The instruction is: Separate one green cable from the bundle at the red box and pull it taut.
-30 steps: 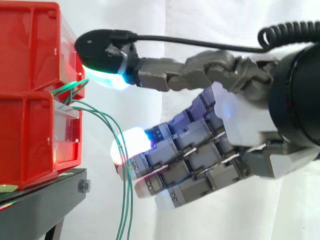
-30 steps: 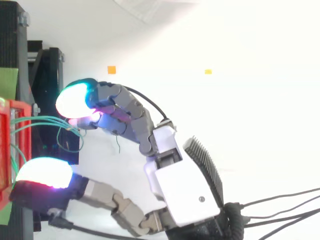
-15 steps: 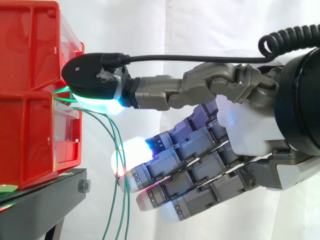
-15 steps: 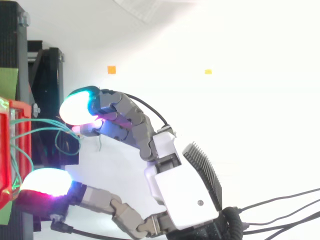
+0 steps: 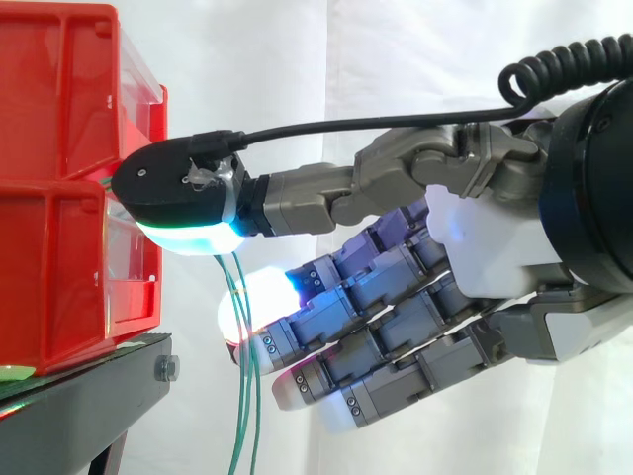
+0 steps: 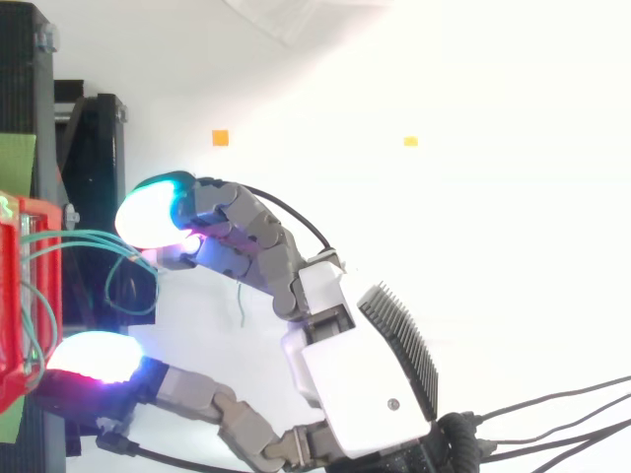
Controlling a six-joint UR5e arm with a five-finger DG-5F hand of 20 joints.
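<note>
Green cables [image 5: 243, 396] came out of the front of the lower red box [image 5: 59, 277] and hung slack just beside the black stand [image 5: 89, 396], brushing the glowing fingertips [image 5: 247, 302]. The hand [image 5: 495, 247] was spread wide and gripped nothing. Its fingers curved toward the bundle, and the thumb [image 5: 178, 198] stood well apart from them with its pad at the box's front. Seen from above, the strands fanned from the box to the fingertips [image 6: 148, 212] and looped loosely there.
</note>
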